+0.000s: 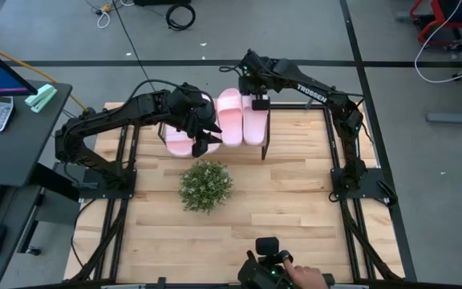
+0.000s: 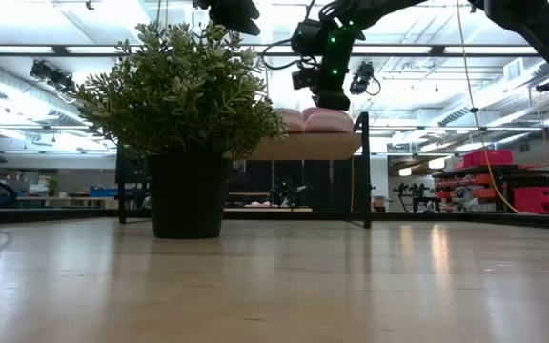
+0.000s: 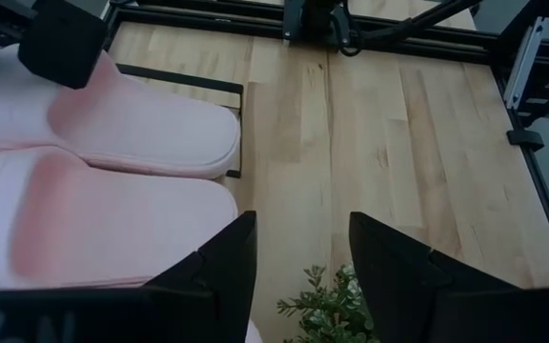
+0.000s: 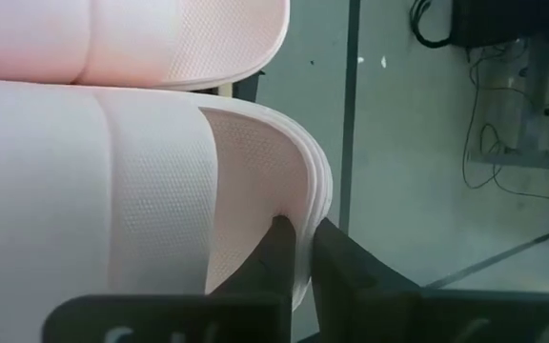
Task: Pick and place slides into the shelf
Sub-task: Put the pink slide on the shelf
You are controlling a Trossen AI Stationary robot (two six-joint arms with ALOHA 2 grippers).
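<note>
Four pale pink slides show in the high view, lying side by side on the shelf (image 1: pixel 267 136) at the table's far side: two (image 1: pixel 179 143) on the left, one (image 1: pixel 229 116) in the middle, one (image 1: pixel 255 127) on the right. In the low view they lie on the shelf's wooden top board (image 2: pixel 303 145). My right gripper (image 1: pixel 260 101) is shut on the rightmost slide's far end. My left gripper (image 1: pixel 207 140) hovers open over the left part of the shelf, part hiding the slides there. Its fingers (image 3: pixel 298 267) stand beside a slide (image 3: pixel 93 229) without touching it. My right gripper (image 4: pixel 303 252) pinches the raised end rim (image 4: pixel 298 205) of the rightmost slide, beyond the strap. One finger (image 4: pixel 274 243) is on the dotted footbed side and one on the outer side. It comes from above at the slide's far end. The slide lies flat on the shelf's top board.
A bushy green potted plant (image 1: pixel 205 186) stands in the table's middle, just near of the shelf. In the low view it (image 2: pixel 184 105) hides the shelf's left part. A person's hand (image 1: pixel 305 278) holds a dark device (image 1: pixel 265 269) at the near edge. Bare wood lies around the plant.
</note>
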